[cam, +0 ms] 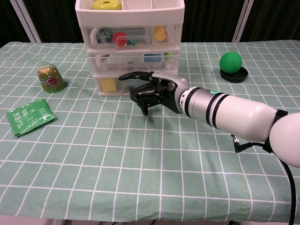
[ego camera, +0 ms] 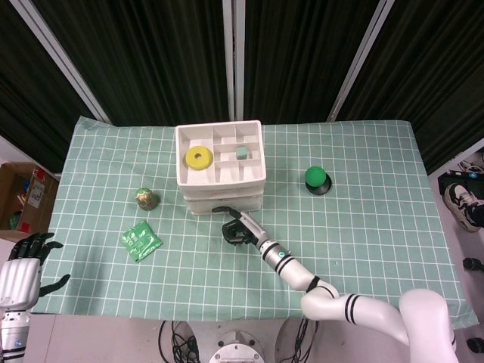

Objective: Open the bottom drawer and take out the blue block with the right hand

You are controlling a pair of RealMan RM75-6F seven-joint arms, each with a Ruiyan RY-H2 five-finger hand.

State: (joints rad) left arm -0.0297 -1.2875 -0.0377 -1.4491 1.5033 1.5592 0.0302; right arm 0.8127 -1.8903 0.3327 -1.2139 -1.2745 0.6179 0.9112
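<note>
The white three-drawer unit (ego camera: 221, 162) (cam: 133, 47) stands mid-table with all its drawers closed. Through the clear front of the bottom drawer (cam: 108, 85) I see a yellow block. A blue piece (cam: 149, 58) shows in the middle drawer. No blue block is visible in the bottom one, and my right hand covers that drawer's right half. My right hand (ego camera: 236, 229) (cam: 153, 91) hovers just in front of the bottom drawer with fingers curled in and one finger stretched left. It holds nothing. My left hand (ego camera: 26, 265) hangs off the table's near left corner with fingers apart.
A green ball on a black stand (ego camera: 317, 178) (cam: 231, 62) sits right of the unit. A gold-green can (ego camera: 147, 199) (cam: 50, 78) and a green packet (ego camera: 141, 240) (cam: 30, 116) lie to its left. A yellow ring (ego camera: 200, 158) rests in the top tray.
</note>
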